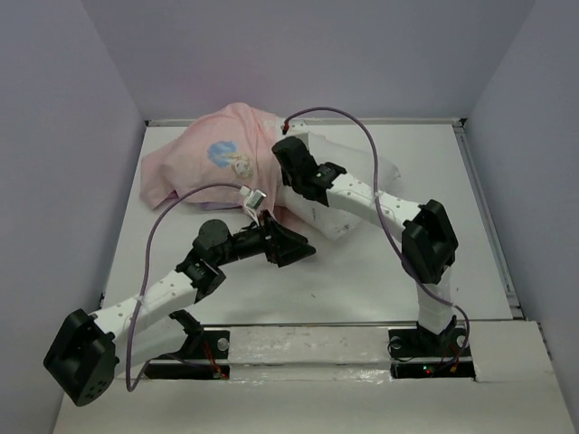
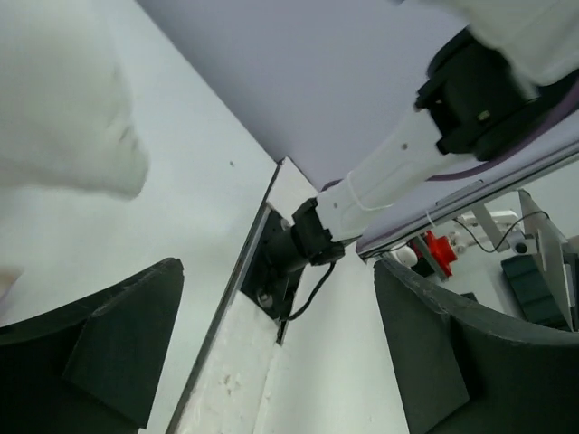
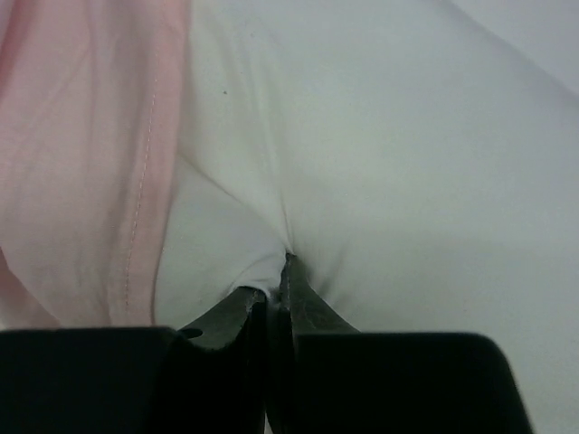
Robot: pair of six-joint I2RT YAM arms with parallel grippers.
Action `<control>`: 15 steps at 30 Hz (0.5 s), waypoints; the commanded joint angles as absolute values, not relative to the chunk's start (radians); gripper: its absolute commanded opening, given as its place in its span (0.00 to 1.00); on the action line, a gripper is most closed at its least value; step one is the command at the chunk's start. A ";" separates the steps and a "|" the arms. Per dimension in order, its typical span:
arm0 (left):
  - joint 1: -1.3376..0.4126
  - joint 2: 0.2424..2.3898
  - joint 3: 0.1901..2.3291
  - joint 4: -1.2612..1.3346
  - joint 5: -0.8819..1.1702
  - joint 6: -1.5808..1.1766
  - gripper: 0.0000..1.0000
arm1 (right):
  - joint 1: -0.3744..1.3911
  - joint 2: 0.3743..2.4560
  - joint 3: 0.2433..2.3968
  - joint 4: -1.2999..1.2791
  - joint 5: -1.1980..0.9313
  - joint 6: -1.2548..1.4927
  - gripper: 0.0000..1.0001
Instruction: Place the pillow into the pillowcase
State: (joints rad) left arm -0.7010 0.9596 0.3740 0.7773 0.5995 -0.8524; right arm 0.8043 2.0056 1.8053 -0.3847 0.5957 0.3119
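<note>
The pillowcase is pale pink with a faint blue and cream print (its stitched hem the same pink), the pillow plain white, and the tabletop white too.

- The left pincer has its dark fingers wide apart at the lower corners.
- A blurred white pillow bulges at upper left over the surface.
- Beyond, the right arm rises from its black base.
</note>
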 commanded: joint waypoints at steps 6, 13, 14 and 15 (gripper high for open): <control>-0.703 0.775 0.731 0.351 0.519 -0.575 0.99 | 0.779 1.705 1.562 -0.267 0.367 0.325 0.73; -0.696 0.859 0.903 0.075 0.004 -0.399 0.99 | 0.554 1.456 1.361 -0.268 0.132 0.290 0.79; -0.695 0.924 0.934 0.069 -0.064 -0.382 0.99 | 0.511 1.424 1.342 -0.267 0.120 0.293 0.82; -0.693 0.961 0.949 0.071 -0.153 -0.347 0.99 | 0.421 1.417 1.326 -0.268 0.100 0.298 0.84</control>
